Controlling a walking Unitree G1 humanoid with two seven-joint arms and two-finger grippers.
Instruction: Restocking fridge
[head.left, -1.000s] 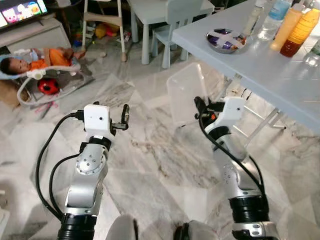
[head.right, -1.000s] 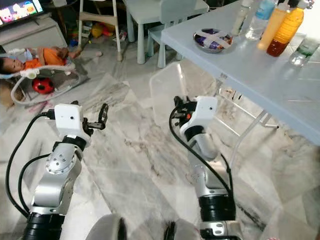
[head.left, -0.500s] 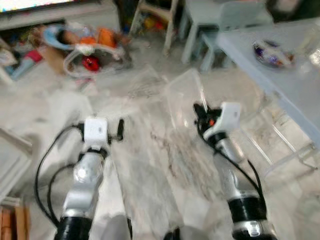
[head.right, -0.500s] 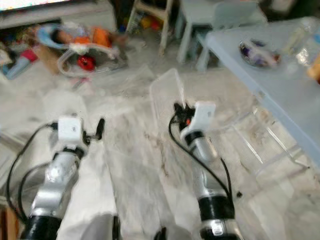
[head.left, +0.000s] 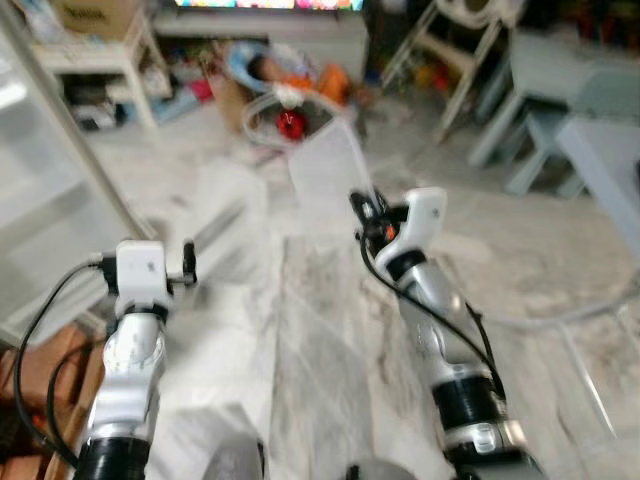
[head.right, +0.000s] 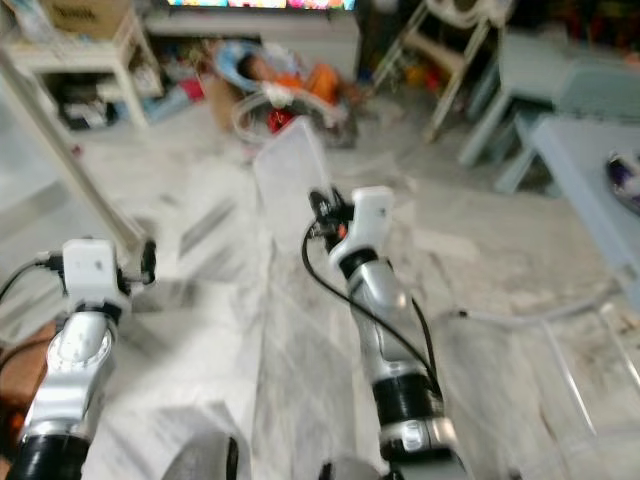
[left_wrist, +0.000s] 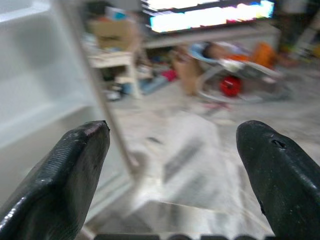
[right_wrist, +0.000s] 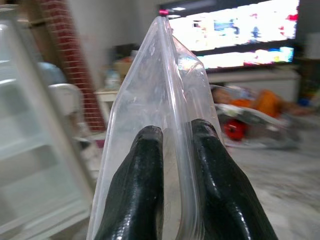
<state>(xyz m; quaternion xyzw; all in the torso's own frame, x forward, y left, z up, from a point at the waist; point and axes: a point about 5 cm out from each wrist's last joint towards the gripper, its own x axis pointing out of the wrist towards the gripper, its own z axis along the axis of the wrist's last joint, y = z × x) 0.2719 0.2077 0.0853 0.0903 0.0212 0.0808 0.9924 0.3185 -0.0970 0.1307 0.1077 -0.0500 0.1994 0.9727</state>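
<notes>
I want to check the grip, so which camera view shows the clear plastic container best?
The right wrist view: the clear plastic container stands close and sharp there, its wall pinched between the right pincer fingers. Both eye views show it only small and blurred, held up ahead of the right arm.

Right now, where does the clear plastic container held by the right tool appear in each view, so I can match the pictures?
Left eye view: clear plastic container, upper middle, above the right tool.
Right eye view: upper middle, a little further left.
Left wrist view: not in it.
Right wrist view: centre, its wall pinched between the two black fingers.
Shared landmark: the red ball under the baby bouncer.
</notes>
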